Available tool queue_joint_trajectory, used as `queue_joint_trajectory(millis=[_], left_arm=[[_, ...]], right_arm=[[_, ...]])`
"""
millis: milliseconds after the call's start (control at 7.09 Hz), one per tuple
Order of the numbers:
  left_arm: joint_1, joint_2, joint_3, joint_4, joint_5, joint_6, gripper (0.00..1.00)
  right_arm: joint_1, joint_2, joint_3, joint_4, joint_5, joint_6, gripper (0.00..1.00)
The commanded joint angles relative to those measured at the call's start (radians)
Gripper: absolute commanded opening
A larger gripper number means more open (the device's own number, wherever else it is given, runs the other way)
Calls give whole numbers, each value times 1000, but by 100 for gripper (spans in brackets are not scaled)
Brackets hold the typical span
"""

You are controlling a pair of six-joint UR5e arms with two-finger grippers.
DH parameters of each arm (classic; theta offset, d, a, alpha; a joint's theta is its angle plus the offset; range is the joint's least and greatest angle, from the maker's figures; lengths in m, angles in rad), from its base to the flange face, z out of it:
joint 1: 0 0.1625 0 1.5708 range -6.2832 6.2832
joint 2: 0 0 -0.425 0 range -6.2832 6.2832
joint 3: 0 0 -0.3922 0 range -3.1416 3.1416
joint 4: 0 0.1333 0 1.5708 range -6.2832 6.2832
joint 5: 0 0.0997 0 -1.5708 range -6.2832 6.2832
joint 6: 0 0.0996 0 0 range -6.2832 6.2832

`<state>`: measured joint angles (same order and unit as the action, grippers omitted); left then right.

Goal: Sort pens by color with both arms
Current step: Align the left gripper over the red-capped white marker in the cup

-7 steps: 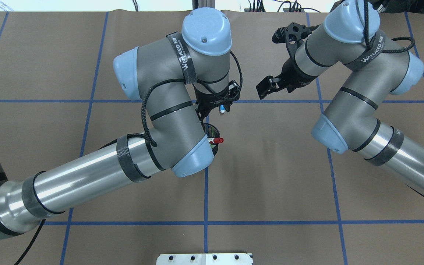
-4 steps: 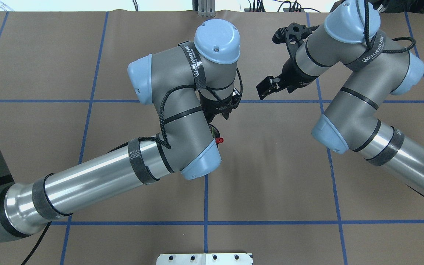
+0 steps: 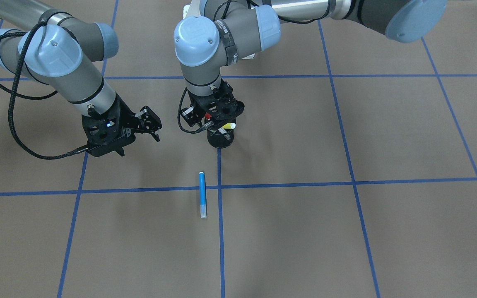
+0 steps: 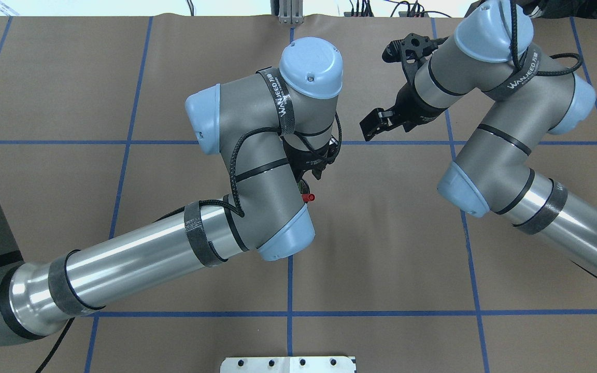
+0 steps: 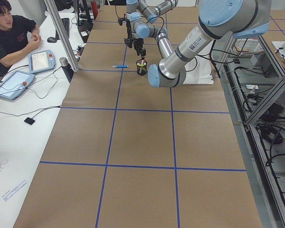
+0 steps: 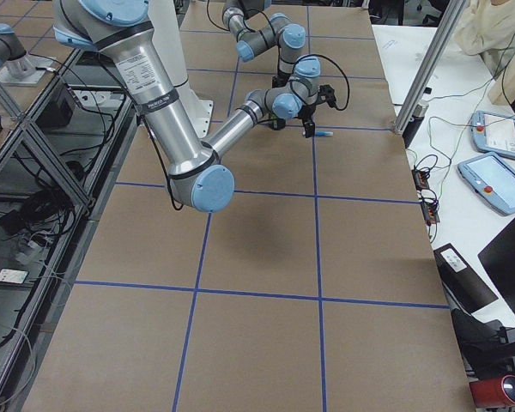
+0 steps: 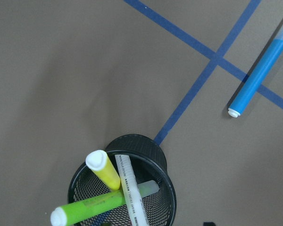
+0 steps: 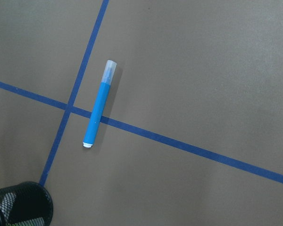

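My left gripper (image 3: pixel 215 114) above black mesh cup (image 3: pixel 221 140), bench centre; whether clenched, cannot tell. Cup holds yellow pen (image 7: pixel 104 170), green pen (image 7: pixel 87 208), red-capped pen (image 4: pixel 307 197). Blue pen (image 3: pixel 202 194) flat, toward edge opposite my base. My right gripper (image 3: pixel 150 123) spread, empty.

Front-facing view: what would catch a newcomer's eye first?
A lone blue pen lies flat on the brown table, across a blue tape line. Nearer the robot, a black mesh cup holds a yellow pen and a green pen, right under the left end effector.

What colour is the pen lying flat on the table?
The pen is blue with a pale cap; the right wrist view shows it best.
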<state>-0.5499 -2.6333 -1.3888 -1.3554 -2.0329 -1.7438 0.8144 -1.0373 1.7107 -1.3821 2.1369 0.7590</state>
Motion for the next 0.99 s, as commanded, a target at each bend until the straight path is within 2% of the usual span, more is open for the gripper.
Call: queue_joint_trajectory(millis=[0,564,846], left_arm=[[18,-2,8,-1,-1,1,64],[30,-2,5,-1,-1,13,43],[30,-2,4,-1,-3,35,43]], right_arm=[[0,-1,0,0,0,0,98],[-1,-1,1,2,0,0,98],[-1,-1,3,2,0,0,98]])
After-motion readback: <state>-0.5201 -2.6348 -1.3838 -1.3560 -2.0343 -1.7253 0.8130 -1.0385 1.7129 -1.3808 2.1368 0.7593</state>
